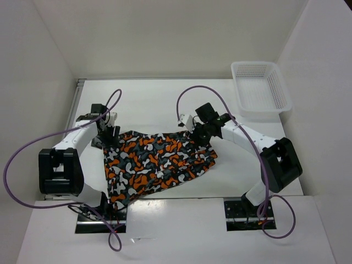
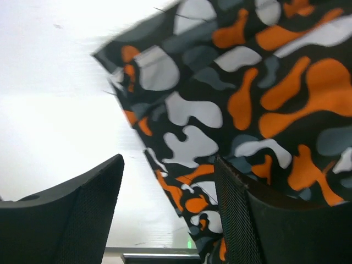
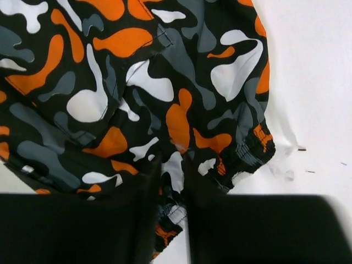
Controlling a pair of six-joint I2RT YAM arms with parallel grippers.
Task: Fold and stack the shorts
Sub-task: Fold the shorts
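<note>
The shorts [image 1: 157, 162], in an orange, black, white and grey print, lie spread on the white table [image 1: 165, 102]. Their near left part hangs over the front edge. My left gripper [image 1: 108, 136] is open at the shorts' far left corner. In the left wrist view the fabric edge [image 2: 247, 99] runs down between the open fingers [image 2: 168, 165], close to the right one. My right gripper [image 1: 197, 135] is at the far right corner. In the right wrist view it [image 3: 171, 165] is closing above the shorts [image 3: 137, 82] near the elastic hem.
A white mesh basket [image 1: 263, 114] stands at the far right of the table. White walls close in the left, back and right sides. Purple cables loop from both arms.
</note>
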